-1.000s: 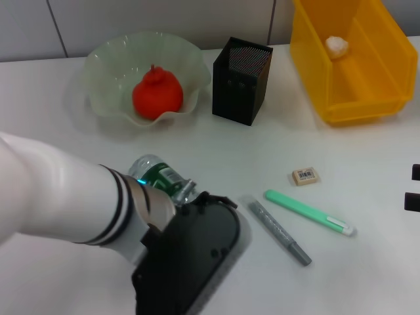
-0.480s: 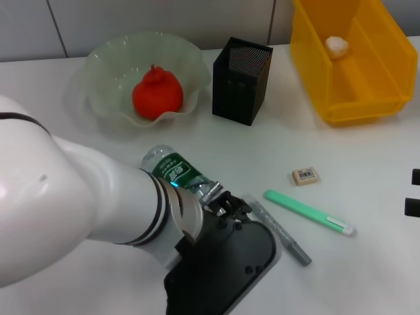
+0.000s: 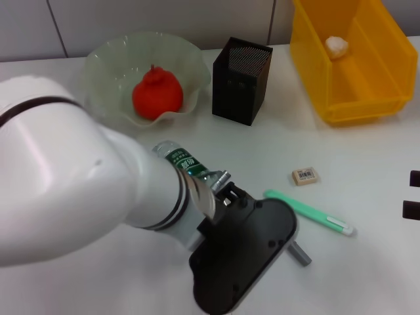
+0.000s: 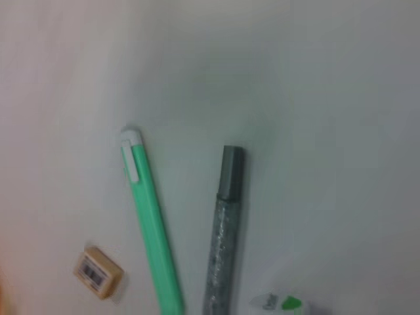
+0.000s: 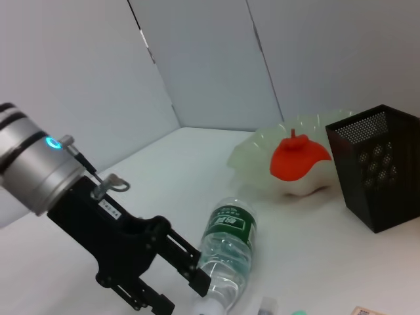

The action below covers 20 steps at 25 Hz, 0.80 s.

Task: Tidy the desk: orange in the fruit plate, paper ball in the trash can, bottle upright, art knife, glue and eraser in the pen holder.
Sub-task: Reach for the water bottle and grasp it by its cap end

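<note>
Reaching farther across the white bench (image 3: 367, 262) than a moment ago, the left arm now covers most of the bottle (image 5: 226, 252) in the head view, and its black wrist housing hides part of the grey glittery pen (image 4: 222, 243) that showed whole before. The left hand (image 5: 190, 272) sits at the cap end of the lying bottle; its dark fingers (image 5: 182, 252) stand well apart beside the neck, but whether they clasp it cannot be told. The bottle is clear ribbed plastic with a green label, on its side. Beside it lie the slim mint-green art knife (image 4: 152, 223) with a white clip and the small beige eraser (image 3: 305, 176) with a printed label. The red-orange orange (image 3: 157, 94) rests in the translucent, wavy-rimmed fruit plate (image 3: 105, 72). The square black mesh pen holder (image 3: 241, 80) stands upright between plate and yellow trash can (image 3: 367, 98), which holds a white paper ball (image 3: 337, 44). The right hand (image 3: 412, 193) shows only at the head view's edge.
</note>
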Available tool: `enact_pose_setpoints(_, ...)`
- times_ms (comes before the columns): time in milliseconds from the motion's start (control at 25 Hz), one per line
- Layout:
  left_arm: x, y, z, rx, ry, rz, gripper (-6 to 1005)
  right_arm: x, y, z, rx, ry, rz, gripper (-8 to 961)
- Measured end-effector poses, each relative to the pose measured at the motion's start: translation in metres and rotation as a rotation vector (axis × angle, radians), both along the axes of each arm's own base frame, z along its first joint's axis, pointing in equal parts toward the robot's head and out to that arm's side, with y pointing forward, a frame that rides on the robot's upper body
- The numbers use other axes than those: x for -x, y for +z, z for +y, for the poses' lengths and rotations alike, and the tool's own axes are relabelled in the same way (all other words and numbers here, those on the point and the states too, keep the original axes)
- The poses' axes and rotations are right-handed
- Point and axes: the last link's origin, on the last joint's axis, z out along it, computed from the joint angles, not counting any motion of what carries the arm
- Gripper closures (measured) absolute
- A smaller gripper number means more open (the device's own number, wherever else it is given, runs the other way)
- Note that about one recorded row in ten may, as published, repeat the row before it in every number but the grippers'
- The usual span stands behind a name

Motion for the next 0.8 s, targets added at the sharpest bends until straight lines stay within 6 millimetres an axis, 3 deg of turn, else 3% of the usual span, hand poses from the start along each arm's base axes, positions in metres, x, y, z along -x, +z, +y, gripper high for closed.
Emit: enact_pose_setpoints(800, -0.013, -0.018, -0.005, 0.015, -0.027, -0.048, 324, -0.004, 0.000, -0.002, -0.010, -0.007, 0.000, 172)
